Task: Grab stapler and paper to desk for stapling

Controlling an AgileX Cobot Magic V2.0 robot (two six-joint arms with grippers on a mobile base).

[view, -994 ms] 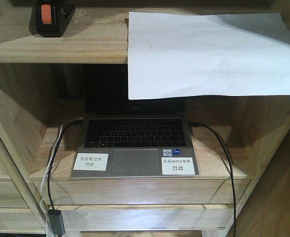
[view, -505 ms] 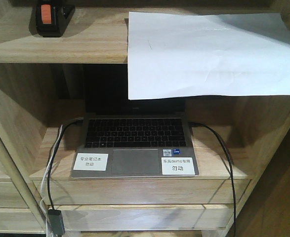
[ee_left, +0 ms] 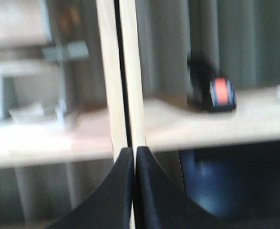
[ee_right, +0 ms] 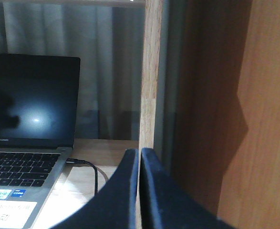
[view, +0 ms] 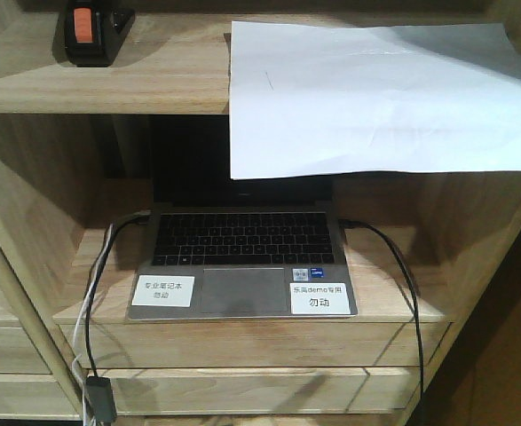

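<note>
both the left gripper [ee_left: 133,157] and right gripper [ee_right: 140,157] are pressed together and empty, so spread the left one before reaching the stapler [view: 89,34], left on the top shelf [view: 171,75], paper [view: 375,98] overhanging its right.

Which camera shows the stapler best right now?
The exterior front-facing view: the stapler sits sharp on the upper shelf, left of the paper, though the frame's top edge crops it. The left wrist view shows it too, orange patch facing the camera, but blurred. The right wrist view does not show it.
</note>
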